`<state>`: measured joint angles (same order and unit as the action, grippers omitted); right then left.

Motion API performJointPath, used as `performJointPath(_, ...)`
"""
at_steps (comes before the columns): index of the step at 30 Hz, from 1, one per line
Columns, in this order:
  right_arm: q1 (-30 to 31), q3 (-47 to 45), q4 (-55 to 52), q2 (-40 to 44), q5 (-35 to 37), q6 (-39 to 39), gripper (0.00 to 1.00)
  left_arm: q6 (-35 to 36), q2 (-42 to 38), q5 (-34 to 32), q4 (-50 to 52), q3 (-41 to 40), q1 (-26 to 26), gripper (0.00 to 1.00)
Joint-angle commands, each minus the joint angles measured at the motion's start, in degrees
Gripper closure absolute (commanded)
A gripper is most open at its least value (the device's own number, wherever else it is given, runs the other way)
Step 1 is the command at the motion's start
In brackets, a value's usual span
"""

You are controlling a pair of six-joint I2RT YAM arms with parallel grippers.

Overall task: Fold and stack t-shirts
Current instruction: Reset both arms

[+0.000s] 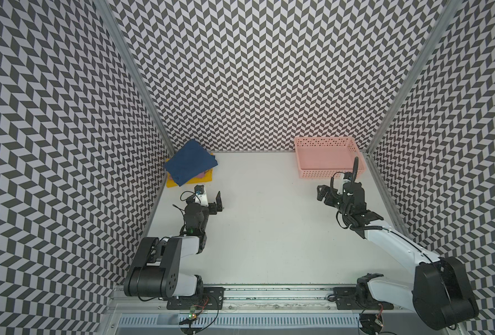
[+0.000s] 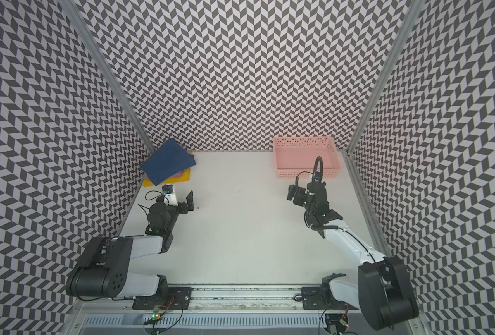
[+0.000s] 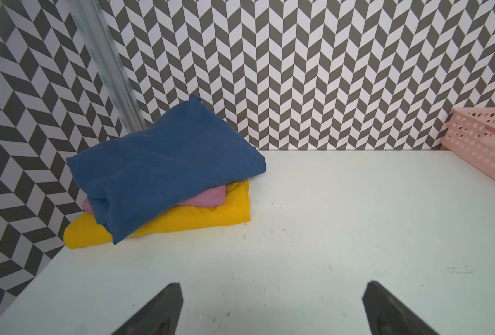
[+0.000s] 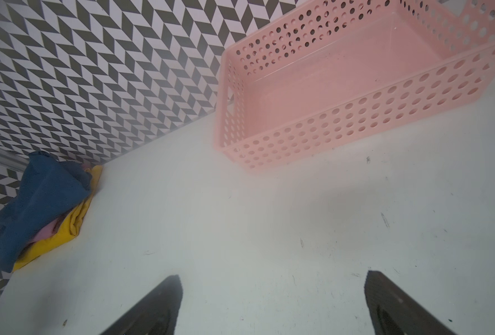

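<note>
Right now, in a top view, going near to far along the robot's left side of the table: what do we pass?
Left arm's base → left gripper, open with nothing in it → stack of t-shirts in the far corner, navy on top.

The white surface (image 1: 269,237) is scuffed with small dark marks. A pink perforated basket (image 1: 329,173) stands on it in one far corner. Well apart from the basket, across the surface's far edge, a folded yellow t-shirt (image 3: 205,220) lies flat on it.
</note>
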<state>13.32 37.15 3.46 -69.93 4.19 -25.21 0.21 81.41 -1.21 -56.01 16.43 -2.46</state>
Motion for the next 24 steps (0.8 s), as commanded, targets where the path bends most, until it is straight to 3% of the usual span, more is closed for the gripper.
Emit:
performJointPath(1, -0.1, -1.1, 3.5, 2.6, 2.8, 0.8, 0.01, -0.2, 2.3, 2.0, -13.7, -2.6, 2.5, 0.01)
performJointPath(3, 0.0, -1.3, 3.8, 2.7, 2.8, 0.9, 0.01, -1.1, 3.6, 5.7, -8.1, 0.6, 4.3, 0.02)
performJointPath(7, 0.0, -2.8, 5.4, 3.7, 3.4, 0.8, 0.01, 1.6, 7.7, 6.2, -15.7, -1.7, 2.6, 0.01)
performJointPath(12, 0.0, -3.3, 5.6, 6.6, 3.7, 1.0, 0.01, 3.1, 7.1, -4.4, -22.2, -5.5, -1.7, 0.01)
performJointPath(16, 0.0, -6.0, 7.6, 11.5, 6.9, 1.2, 0.01, 3.6, 7.1, -5.6, -24.5, -6.8, -2.4, 0.01)
performJointPath(19, 0.0, -10.3, 12.0, 17.3, 11.7, 1.4, 0.01, 2.4, 7.6, -8.2, -22.8, -5.5, -2.4, 0.01)
performJointPath(24, 0.0, -25.8, 33.2, 26.3, 19.6, 7.8, 0.01, 0.3, 7.8, -8.4, -18.2, -2.9, -1.0, 0.01)
